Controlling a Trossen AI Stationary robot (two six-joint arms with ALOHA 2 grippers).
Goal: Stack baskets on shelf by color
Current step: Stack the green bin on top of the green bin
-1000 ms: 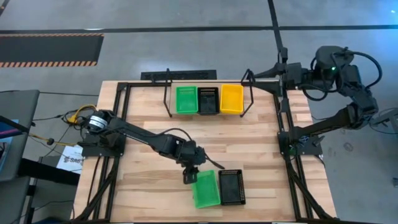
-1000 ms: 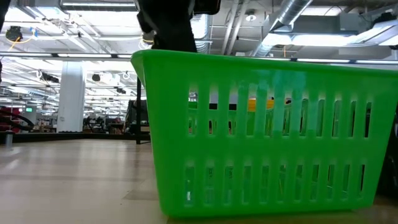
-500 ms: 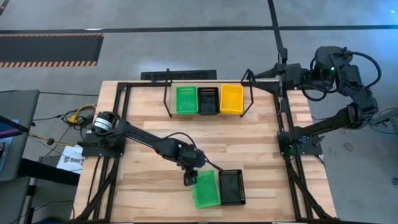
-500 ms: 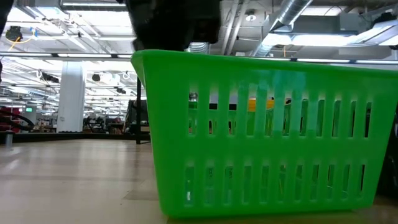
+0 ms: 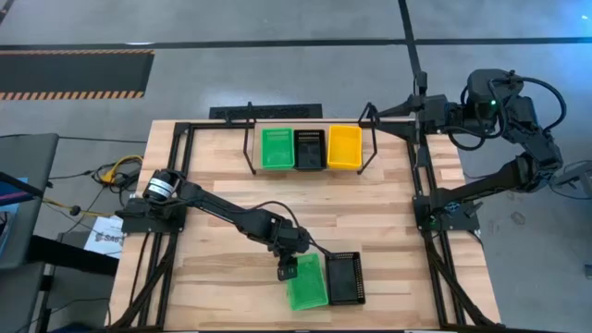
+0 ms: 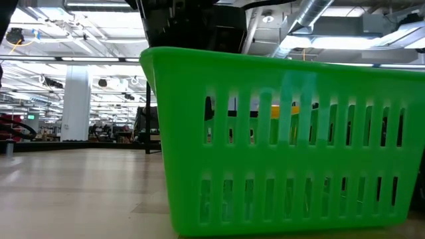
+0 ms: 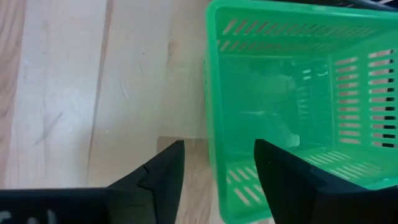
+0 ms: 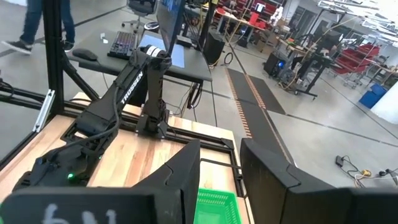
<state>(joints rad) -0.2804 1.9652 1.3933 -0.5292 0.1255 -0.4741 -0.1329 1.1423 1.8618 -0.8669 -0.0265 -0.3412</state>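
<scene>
Honestly, my left gripper (image 7: 214, 171) stood apart, straddling the green basket (image 7: 298, 106) wall; closing off-centre could probably tip it against the black basket (image 5: 344, 277).

Two green baskets (image 5: 277, 148), two black (image 5: 309, 149), one yellow (image 5: 344, 146)

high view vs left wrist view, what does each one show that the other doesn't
Only the high view shows the shelf holding a green, a black and a yellow basket, the loose black basket beside the loose green basket, and the right gripper raised near the shelf's right end, empty.

Only the left wrist view shows the left gripper open, its fingers straddling the green basket's near wall.

Both show the green basket on the wooden table with the left gripper at its edge.
</scene>
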